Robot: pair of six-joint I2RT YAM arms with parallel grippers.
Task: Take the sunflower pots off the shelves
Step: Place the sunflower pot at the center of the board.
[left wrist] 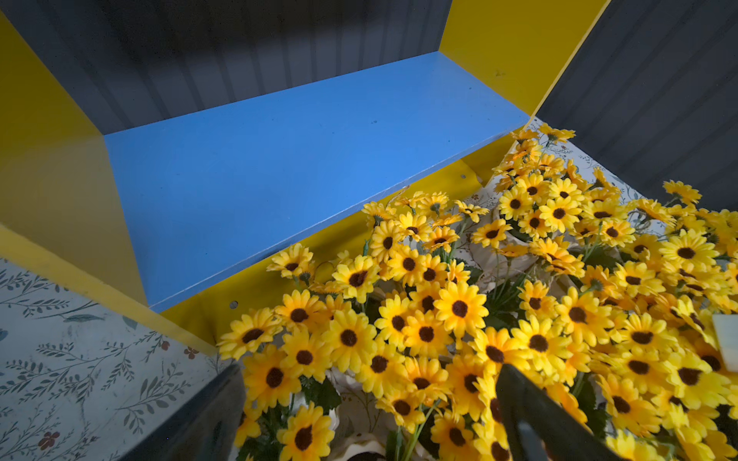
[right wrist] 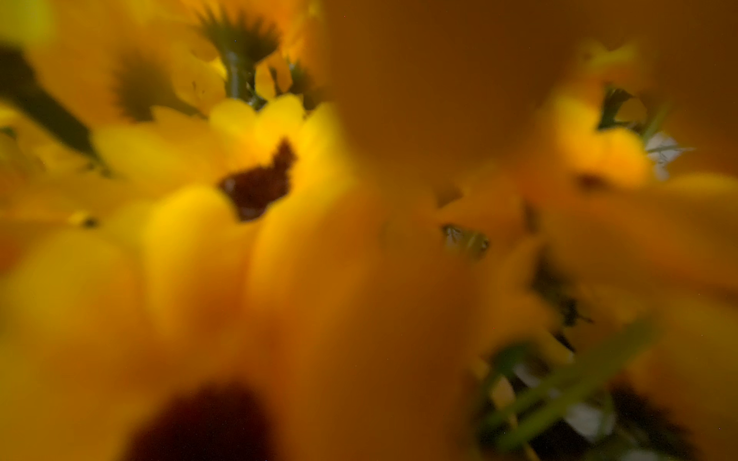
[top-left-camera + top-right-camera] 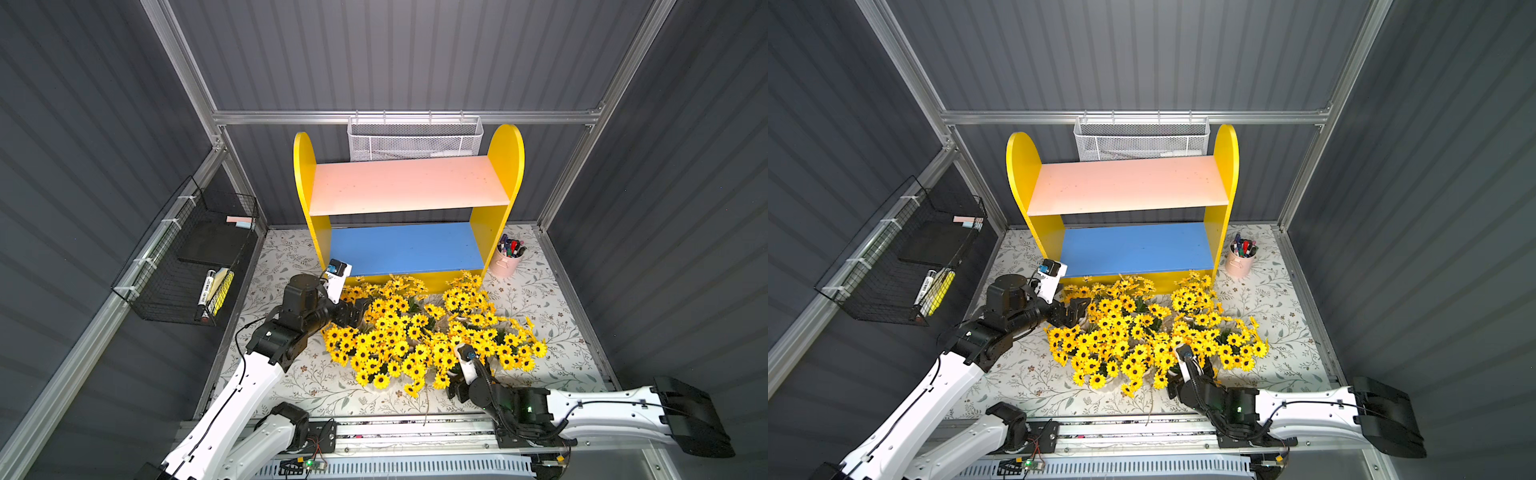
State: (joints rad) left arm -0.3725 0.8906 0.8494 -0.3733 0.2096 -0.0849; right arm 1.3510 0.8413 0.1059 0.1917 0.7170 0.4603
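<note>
Both boards of the shelves are bare, the pink upper one and the blue lower one. The sunflower pots crowd the table in front of the unit, white pots mostly hidden under yellow blooms. My left gripper sits at the left edge of the mass, open wide, with blooms and a white pot rim between its fingers. My right gripper is pushed into the front of the mass. Its wrist view shows only blurred petals, and its jaws are hidden.
A pink cup of pens stands right of the shelves. A white mesh basket hangs behind them and a black wire basket hangs on the left wall. The floral tablecloth shows at front left, and a metal rail runs along the front.
</note>
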